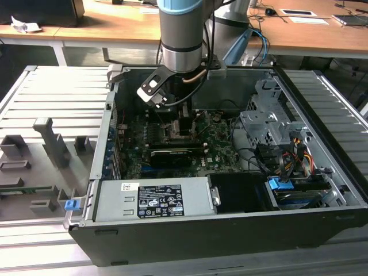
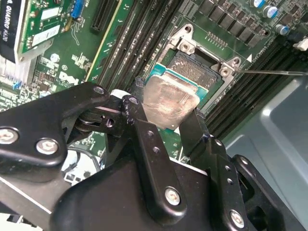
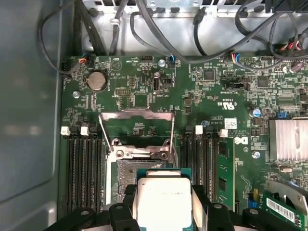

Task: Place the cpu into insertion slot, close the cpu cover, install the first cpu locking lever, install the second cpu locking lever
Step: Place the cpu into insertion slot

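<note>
**Item: cpu**. Flat square chip, dull silver top, green edge showing. Gripped by two opposite edges in the hand, whose black fingers are closed against it. It hangs over the near part of the insertion slot. Whether it touches the slot cannot be told.

**Insertion slot.** Dark pin field bare, metal rim round it. In the first wrist view the cpu covers one end of the field.

**Cpu cover**. Thin metal frame, swung open beyond the slot's far end.

**Locking lever**. Thin wire, standing raised at the slot's corner.

**Surroundings.** Memory slots flank the socket on the green motherboard, inside the open computer case on the table.

**Hazards, as judged:**
- Chip lowered off-square or offset: edge lands on the pin field, pins bend.
- Chip lowered tilted: one corner seats first and scrapes.
- Wrong corner orientation: chip will not seat, and pressing harder damages the socket.
- Grip is on narrow edges only: a slip drops the chip onto the pins.
- Fingers may catch the rim or the lever on descent.
</note>
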`<state>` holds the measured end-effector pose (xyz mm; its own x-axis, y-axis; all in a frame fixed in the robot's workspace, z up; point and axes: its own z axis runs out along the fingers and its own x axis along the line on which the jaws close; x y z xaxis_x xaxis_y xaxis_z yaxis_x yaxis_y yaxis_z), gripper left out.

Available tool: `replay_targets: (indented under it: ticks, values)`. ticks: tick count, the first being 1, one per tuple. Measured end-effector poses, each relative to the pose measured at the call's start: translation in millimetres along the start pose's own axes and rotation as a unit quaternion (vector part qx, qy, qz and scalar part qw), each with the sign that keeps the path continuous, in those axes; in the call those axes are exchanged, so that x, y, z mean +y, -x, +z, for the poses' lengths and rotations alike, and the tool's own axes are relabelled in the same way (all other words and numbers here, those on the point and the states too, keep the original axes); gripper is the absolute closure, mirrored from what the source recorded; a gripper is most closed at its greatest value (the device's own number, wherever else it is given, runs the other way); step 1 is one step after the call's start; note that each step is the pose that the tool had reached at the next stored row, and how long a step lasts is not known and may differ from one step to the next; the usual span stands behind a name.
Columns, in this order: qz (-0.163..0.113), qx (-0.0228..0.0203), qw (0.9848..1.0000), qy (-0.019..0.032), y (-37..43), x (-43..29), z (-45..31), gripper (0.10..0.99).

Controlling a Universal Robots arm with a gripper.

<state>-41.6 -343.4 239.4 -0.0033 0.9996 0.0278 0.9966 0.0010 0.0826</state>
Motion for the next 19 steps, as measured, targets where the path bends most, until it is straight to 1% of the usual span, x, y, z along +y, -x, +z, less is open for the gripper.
replay_targets:
  ticks: [6,9,11,12,14,16,17,19]
  values:
    - [0.0,0.0001,1.0,0.0004,0.1,-0.3,4.1,0.549]
    - [0.0,0.0001,1.0,0.0004,-1.5,-2.2,13.4,0.549]
    - [0.0,-0.0001,1.0,0.0004,-5.0,-2.5,17.4,0.549]
    - [0.0,0.0,1.0,0.0004,-8.2,-2.8,20.6,0.549]
    - [0.0,0.0,1.0,0.0003,-13.8,-3.3,23.9,0.549]
    - [0.001,0.0,1.0,0.0004,-14.7,-3.9,26.3,0.549]
    - [0.007,-0.0005,1.0,0.0006,-14.7,-4.4,27.7,0.549]
    - [0.008,-0.0006,1.0,0.0006,-18.0,-4.7,30.1,0.549]
